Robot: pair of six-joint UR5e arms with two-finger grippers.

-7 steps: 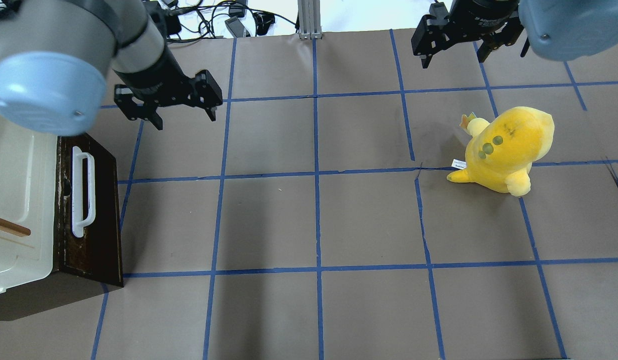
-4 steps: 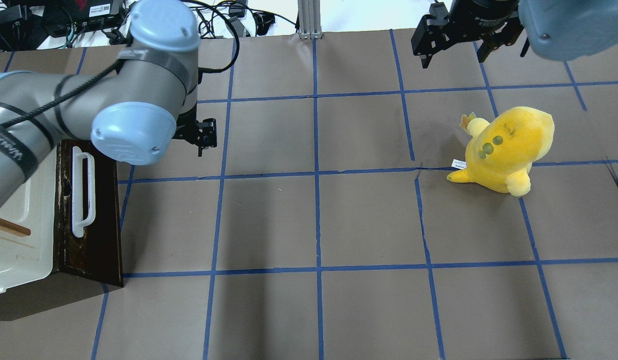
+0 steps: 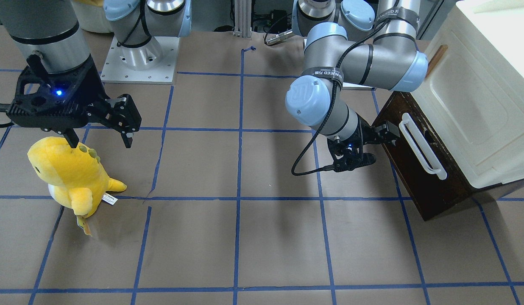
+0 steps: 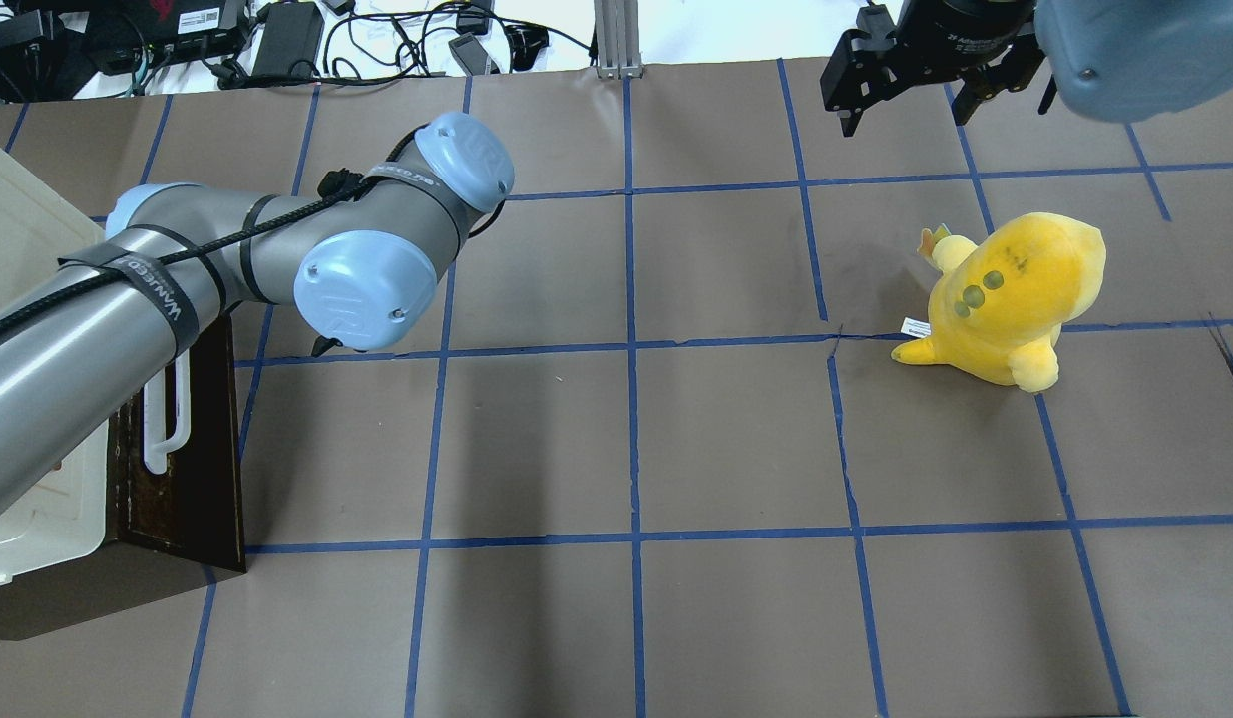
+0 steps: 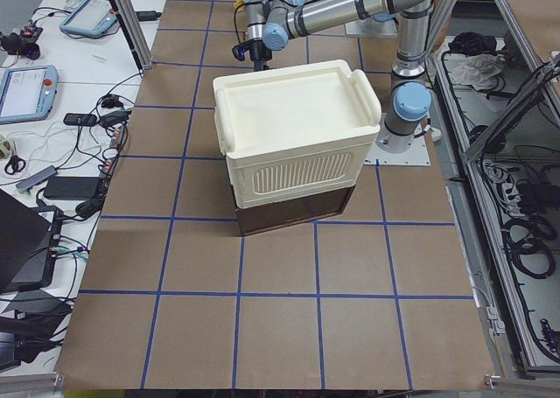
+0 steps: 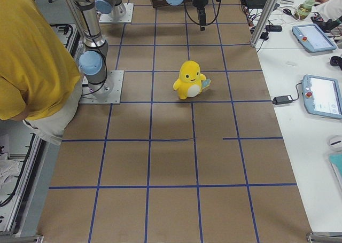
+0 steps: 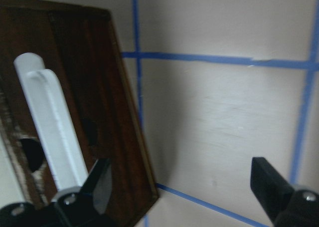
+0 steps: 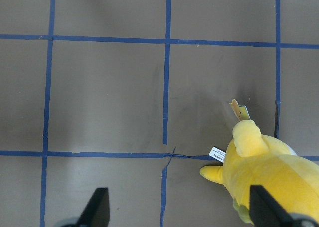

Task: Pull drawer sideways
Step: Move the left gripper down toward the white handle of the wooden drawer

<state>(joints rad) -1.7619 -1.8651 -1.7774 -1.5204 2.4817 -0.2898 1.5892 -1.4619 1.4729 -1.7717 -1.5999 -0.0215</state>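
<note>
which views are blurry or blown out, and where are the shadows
Left wrist view: soft focus, the drawer front and its white handle have fuzzy edges, and the near fingers are blurred. Right wrist view: sharp on the yellow plush toy. Overhead view: the strip beyond the table is blown out white; broad soft shadow bands cross the paper.

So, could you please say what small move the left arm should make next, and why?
Probably shift the open left claw sideways until the white handle lies between its fingers: the handle sits just outside one finger, on the drawer front, ungripped.
</note>
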